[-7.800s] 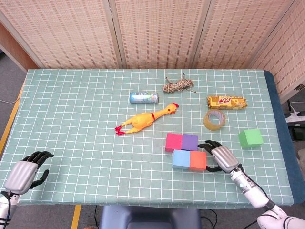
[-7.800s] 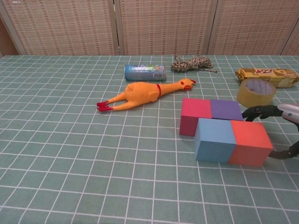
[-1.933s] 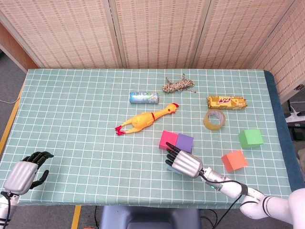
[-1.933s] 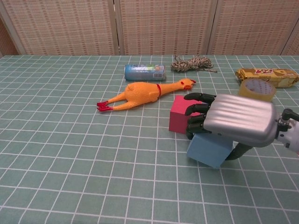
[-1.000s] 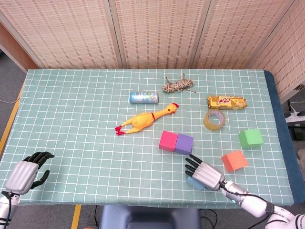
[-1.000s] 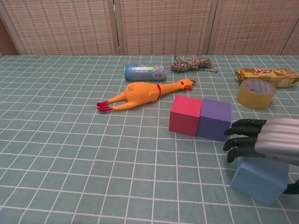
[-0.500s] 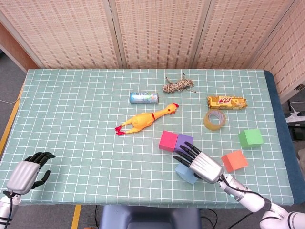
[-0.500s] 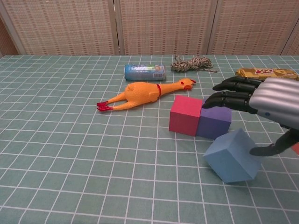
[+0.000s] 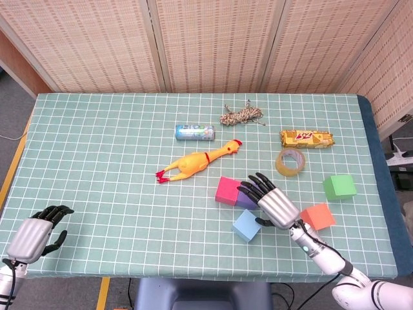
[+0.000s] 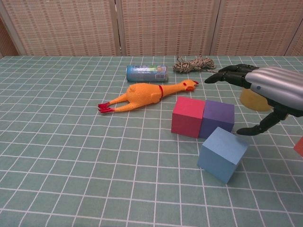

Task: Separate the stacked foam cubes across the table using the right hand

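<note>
right hand (image 9: 274, 203): fingers spread wide and holding nothing, raised above the purple cube's far edge, thumb hanging down toward the table on its near side in the chest view (image 10: 270, 97).
purple foam cube (image 10: 218, 117): under and just left of the right hand's fingers, flush against the pink cube on its other side; mostly covered by the hand in the head view.
pink foam cube (image 9: 228, 190): left of the right hand's fingertips, touching the purple cube.
blue foam cube (image 9: 246, 225): near side of the right hand and to its left, turned at an angle to the grid; in the chest view (image 10: 222, 153) it sits just in front of the purple cube, whether touching it I cannot tell.
orange foam cube (image 9: 317, 217): just right of the right hand's wrist, standing alone.
green foam cube (image 9: 339, 186): further right and beyond the orange one, well apart from the hand.
tape roll (image 9: 290, 161): beyond the right hand, partly behind it in the chest view.
snack bar in gold wrapper (image 9: 307, 137): beyond the tape roll.
rubber chicken (image 9: 196, 163): left of and beyond the right hand's fingertips.
small can lying on its side (image 9: 194, 132): beyond the chicken.
bundle of twine (image 9: 241, 116): far side of the table.
left hand (image 9: 37, 231): at the near left table edge, fingers loosely curled with nothing in them.
</note>
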Robot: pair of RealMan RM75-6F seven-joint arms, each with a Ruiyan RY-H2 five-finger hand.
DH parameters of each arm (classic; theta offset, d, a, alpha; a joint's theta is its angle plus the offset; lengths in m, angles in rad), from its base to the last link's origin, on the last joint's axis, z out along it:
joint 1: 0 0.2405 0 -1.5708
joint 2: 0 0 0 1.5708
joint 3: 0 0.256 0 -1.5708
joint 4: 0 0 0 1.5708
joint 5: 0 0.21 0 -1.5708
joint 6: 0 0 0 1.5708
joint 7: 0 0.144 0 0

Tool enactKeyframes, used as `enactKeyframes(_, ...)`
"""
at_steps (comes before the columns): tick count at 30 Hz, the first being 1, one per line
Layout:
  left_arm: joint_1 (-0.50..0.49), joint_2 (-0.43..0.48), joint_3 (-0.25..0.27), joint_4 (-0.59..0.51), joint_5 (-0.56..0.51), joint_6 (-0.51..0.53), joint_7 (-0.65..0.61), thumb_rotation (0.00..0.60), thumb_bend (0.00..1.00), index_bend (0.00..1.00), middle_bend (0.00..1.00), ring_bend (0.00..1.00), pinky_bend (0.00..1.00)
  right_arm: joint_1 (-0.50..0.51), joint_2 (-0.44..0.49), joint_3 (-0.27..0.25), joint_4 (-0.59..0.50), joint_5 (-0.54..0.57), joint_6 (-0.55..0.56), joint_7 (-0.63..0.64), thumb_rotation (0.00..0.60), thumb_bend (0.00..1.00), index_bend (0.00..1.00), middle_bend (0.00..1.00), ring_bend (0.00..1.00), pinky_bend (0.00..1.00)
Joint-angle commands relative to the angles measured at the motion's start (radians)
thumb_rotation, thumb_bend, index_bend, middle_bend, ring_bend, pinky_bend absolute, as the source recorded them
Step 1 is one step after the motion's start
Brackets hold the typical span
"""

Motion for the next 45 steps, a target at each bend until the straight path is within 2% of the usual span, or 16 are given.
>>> enactKeyframes(1, -0.001, 0.000, 0.000, 0.000, -0.002, -0.003, 0.001, 0.600, 0.47, 0.27, 0.25, 0.24, 0.44, 0.005, -0.022, 0.021, 0.023, 0.052, -0.045, 0.011, 0.600, 0.05, 0.11, 0.10, 0.00, 0.00)
enactKeyframes(15, 0.000, 0.001, 0.000, 0.000, 0.000, 0.002, -0.002, 0.600, 0.47, 0.27, 0.25, 0.24, 0.44, 0.047, -0.127, 0.053, 0.159, 0.144, -0.156, 0.061, 0.600, 0.05, 0.13, 0.10, 0.00, 0.00)
enactKeyframes(23, 0.001, 0.003, -0.001, 0.001, 0.002, 0.006, -0.006, 0.600, 0.46, 0.27, 0.25, 0.24, 0.44, 0.057, -0.180, 0.058, 0.218, 0.144, -0.153, 0.094, 0.600, 0.05, 0.15, 0.10, 0.00, 0.03)
enactKeyframes(27, 0.001, 0.002, 0.000, 0.000, 0.001, 0.003, -0.004, 0.600, 0.47, 0.27, 0.25, 0.24, 0.44, 0.055, -0.215, 0.066, 0.266, 0.134, -0.115, 0.100, 0.600, 0.05, 0.19, 0.11, 0.04, 0.12)
enactKeyframes(33, -0.001, 0.001, 0.001, 0.000, 0.002, 0.000, 0.000, 0.600, 0.46, 0.27, 0.25, 0.24, 0.44, 0.059, -0.252, 0.065, 0.331, 0.119, -0.087, 0.135, 0.600, 0.05, 0.28, 0.25, 0.20, 0.45)
enactKeyframes(39, 0.000, 0.002, 0.001, 0.000, 0.002, 0.001, -0.003, 0.600, 0.47, 0.27, 0.25, 0.24, 0.44, 0.059, -0.271, 0.058, 0.367, 0.115, -0.084, 0.151, 0.600, 0.05, 0.30, 0.29, 0.26, 0.51)
enactKeyframes(43, 0.001, 0.003, 0.000, 0.000, 0.003, 0.005, -0.007, 0.600, 0.47, 0.27, 0.26, 0.24, 0.44, 0.056, -0.276, 0.054, 0.383, 0.104, -0.062, 0.157, 0.600, 0.05, 0.31, 0.32, 0.31, 0.60)
enactKeyframes(45, 0.001, 0.004, 0.000, 0.001, 0.002, 0.005, -0.008, 0.600, 0.46, 0.27, 0.25, 0.24, 0.44, 0.052, -0.278, 0.053, 0.393, 0.095, -0.038, 0.158, 0.600, 0.05, 0.34, 0.36, 0.37, 0.65)
